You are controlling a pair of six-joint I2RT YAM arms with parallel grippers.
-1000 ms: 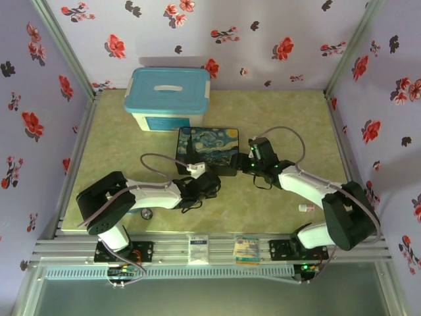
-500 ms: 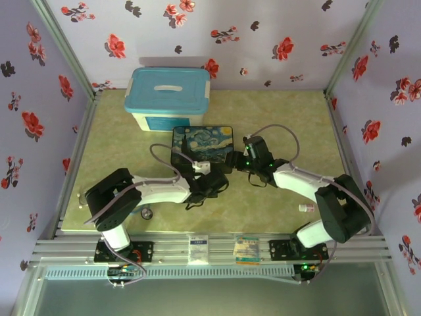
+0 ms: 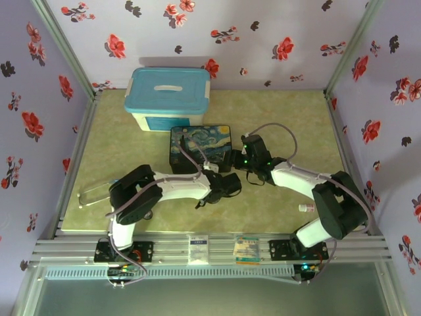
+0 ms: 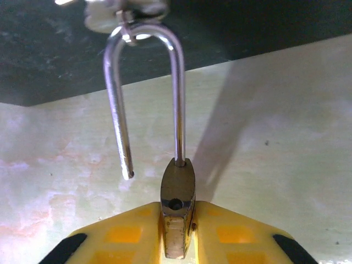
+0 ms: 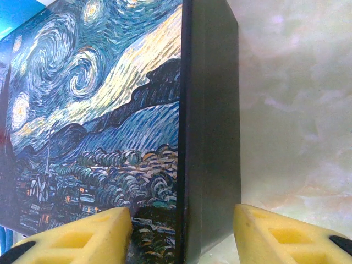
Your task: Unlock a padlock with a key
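From where I stand, the left pincer is clamped on a small brass-gold padlock with a thin silver shackle. Its yellow fingers press both flanks of the lock's body at 6 o'clock in the wrist view. The shackle rises toward 12 o'clock and is sprung open: one leg sits in the body, while the other ends free in the air at about 10 o'clock of the body. Something small and silvery hooks over the shackle's bend, too blurred to name.

On the pale green marbled tabletop, that left pincer sits at 5 o'clock of the flat black box with a Starry Night painted lid. The right pincer is at 3 o'clock of the box, about half open. Its wrist view shows the right pincer straddling the box edge. A white tub with a blue lid stands at 11 o'clock of the box.
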